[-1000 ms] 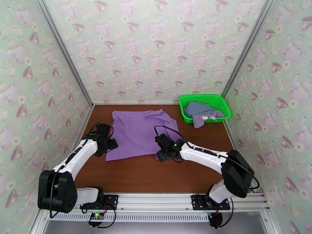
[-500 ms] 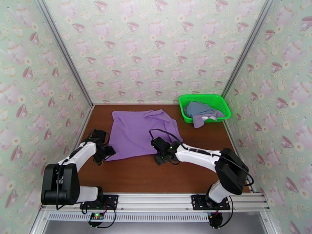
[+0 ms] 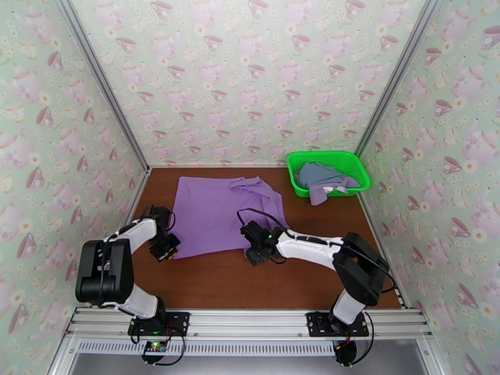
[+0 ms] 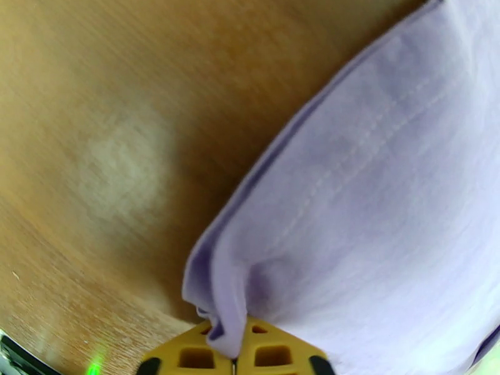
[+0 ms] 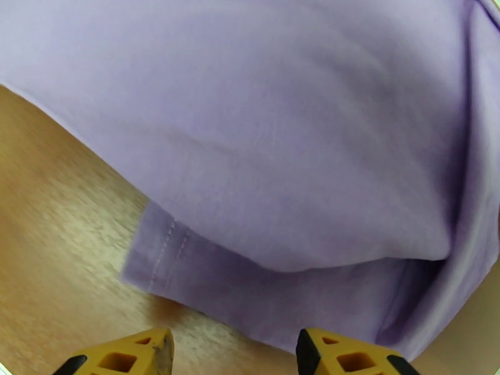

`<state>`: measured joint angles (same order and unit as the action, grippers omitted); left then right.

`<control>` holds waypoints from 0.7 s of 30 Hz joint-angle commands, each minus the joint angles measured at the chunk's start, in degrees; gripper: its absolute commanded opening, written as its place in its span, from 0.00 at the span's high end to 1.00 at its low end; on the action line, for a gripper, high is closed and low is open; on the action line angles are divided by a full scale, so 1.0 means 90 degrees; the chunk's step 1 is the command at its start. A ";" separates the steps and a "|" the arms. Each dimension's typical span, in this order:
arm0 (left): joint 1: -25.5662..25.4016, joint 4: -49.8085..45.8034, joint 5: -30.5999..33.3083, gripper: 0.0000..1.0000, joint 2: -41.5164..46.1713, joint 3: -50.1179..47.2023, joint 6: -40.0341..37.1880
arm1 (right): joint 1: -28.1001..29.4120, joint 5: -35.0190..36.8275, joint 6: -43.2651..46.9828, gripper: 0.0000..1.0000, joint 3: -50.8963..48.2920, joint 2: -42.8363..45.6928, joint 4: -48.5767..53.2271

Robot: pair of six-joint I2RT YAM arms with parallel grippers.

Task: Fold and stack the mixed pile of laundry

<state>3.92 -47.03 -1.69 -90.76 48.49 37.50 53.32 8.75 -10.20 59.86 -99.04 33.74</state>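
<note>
The brown table [image 3: 250, 282] is seen nearest, just past the two arm bases. The left gripper [image 4: 234, 357] is pressed together, and the near left corner of the purple shirt [image 3: 215, 214] is pinched between its yellow fingertips. A small fold of cloth is bunched up right at those tips.

The right gripper [image 5: 232, 354] is held spread, with its two yellow fingertips apart and nothing between them. The near right corner of the shirt, with a stitched hem, is laid on the table just ahead of those tips. Whether the cloth is touched by them cannot be told.

The shirt is spread out flat in the middle of the table, and a crumpled part is seen at its far edge.

Farther back, by the right corner, a green basket [image 3: 325, 155] is set. A blue-grey garment [image 3: 319, 173] is piled inside it, and a pale lavender-grey one [image 3: 317, 195] is draped over its near rim.
</note>
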 commanded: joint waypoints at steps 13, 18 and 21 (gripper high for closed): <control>0.0052 0.1503 -0.0289 1.00 -0.0410 -0.0134 -0.0163 | 0.0667 0.0506 -0.0246 0.47 0.1230 -0.0971 0.0517; 0.0051 0.1485 -0.0332 1.00 -0.0357 -0.0099 -0.0198 | 0.0659 0.0762 -0.0457 0.53 0.1430 -0.1424 0.0596; 0.0053 0.1445 -0.0320 1.00 -0.0337 -0.0071 -0.0223 | 0.0658 0.0818 -0.0538 0.64 0.1475 -0.1612 0.0655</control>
<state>4.38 -46.68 -3.25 -91.02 48.75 36.60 59.40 13.47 -13.34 72.27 -110.96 37.26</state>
